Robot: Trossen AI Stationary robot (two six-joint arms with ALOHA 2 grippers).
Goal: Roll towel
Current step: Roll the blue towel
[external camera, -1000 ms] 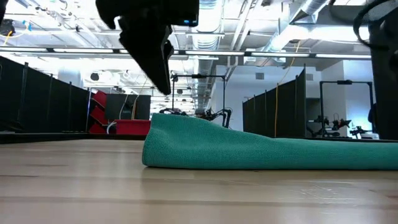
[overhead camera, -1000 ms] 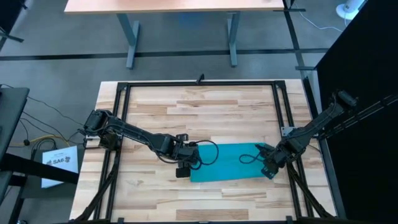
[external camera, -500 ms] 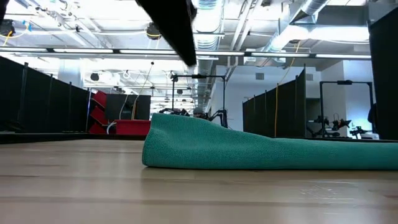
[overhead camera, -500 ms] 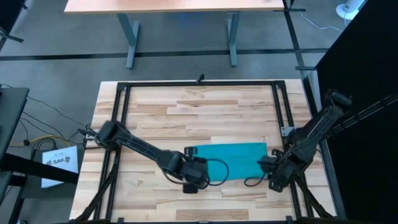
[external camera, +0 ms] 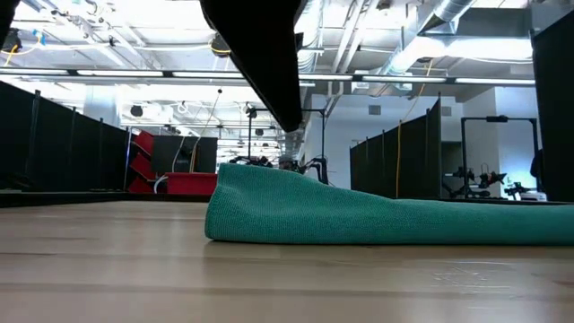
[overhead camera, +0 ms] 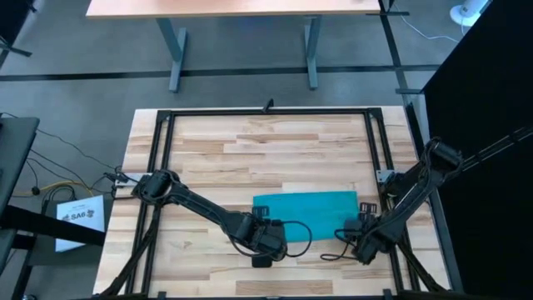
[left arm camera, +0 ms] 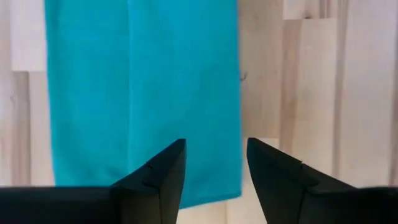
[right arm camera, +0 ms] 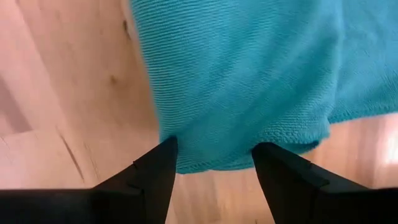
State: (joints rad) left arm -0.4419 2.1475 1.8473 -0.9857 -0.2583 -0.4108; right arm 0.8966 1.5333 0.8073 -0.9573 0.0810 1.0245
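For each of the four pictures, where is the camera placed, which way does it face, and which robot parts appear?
High: above, facing down; towel, table, both arms, left hand, right hand.
Low: table height, facing the room; towel, one dark arm above.
Left wrist: on the left arm, facing the towel; open fingers.
Right wrist: on the right arm, facing a towel corner; open fingers.
All share the towel.

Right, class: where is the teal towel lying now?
In the high view, the towel lies flat on the wooden table, toward its front right, between the left end effector and the right end effector.
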